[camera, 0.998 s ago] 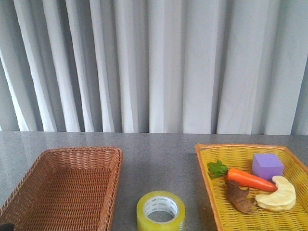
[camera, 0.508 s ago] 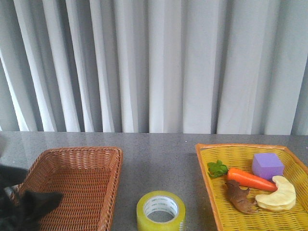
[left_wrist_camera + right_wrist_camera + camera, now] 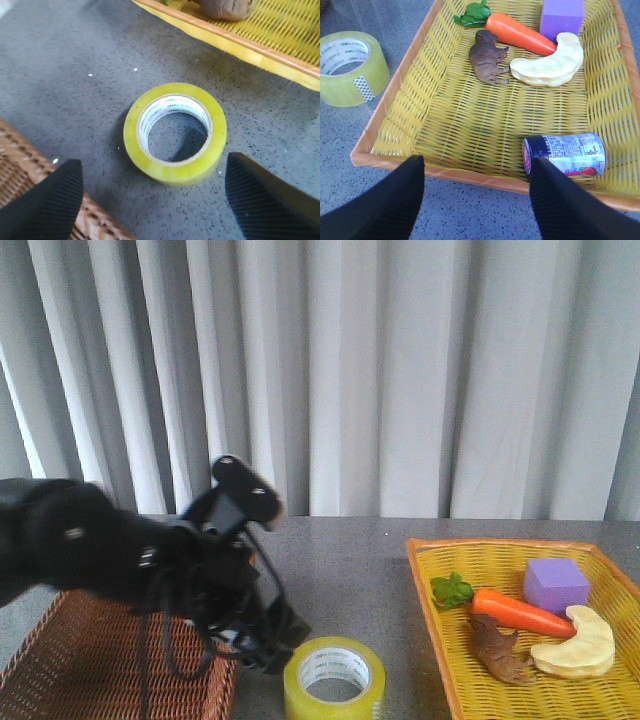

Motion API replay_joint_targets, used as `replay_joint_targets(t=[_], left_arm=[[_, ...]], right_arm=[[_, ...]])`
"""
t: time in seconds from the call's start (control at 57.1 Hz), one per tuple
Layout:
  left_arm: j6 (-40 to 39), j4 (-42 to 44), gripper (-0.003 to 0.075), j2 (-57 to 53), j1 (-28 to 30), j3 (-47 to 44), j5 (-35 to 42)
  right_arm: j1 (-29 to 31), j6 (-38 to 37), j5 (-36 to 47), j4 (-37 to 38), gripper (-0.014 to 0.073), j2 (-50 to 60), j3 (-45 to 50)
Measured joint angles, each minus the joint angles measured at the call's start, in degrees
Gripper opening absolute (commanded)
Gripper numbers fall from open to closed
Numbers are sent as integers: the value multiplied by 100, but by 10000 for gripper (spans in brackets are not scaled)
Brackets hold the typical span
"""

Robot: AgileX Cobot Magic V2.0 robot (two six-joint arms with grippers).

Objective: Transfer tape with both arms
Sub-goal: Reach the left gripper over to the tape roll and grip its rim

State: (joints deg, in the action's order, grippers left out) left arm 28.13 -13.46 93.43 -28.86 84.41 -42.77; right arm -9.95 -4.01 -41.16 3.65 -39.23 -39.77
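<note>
The tape [image 3: 335, 678], a yellow roll with a white printed core, lies flat on the grey table between the two baskets. My left arm reaches over the brown basket, and its gripper [image 3: 265, 645] hangs just left of the roll. In the left wrist view the tape [image 3: 172, 172] sits a little ahead of the open, empty gripper [image 3: 155, 200]. My right gripper [image 3: 477, 205] is open and empty over the table at the yellow basket's near rim. The tape [image 3: 350, 67] lies off to one side of it. The right gripper does not show in the front view.
A brown wicker basket [image 3: 70, 665] stands at the front left, partly under my left arm. A yellow basket [image 3: 432, 615] at the right holds a carrot [image 3: 520, 612], a purple block [image 3: 556, 583], a brown animal toy [image 3: 497, 650], a pale crescent toy [image 3: 575, 645] and a lying can [image 3: 565, 154].
My left arm has come into the front view from the lower left and moved up and right over the brown basket to beside the tape. The tape has not moved.
</note>
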Motion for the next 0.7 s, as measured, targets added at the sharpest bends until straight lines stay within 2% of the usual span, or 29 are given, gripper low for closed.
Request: replay_joint_targets(t=[0.228,0.385,0.701], left_arm=[[-5,243,555,1333,-15,1368,-831],[-5,250,555,2135,-15,2211,-1110],[-5,268,555,3057,-15,2868,-1147]], right_arm=[[0,0,0,0,445,0,0],[0,0,0,0,445,0,0],[0,0,0,0,445,0,0]])
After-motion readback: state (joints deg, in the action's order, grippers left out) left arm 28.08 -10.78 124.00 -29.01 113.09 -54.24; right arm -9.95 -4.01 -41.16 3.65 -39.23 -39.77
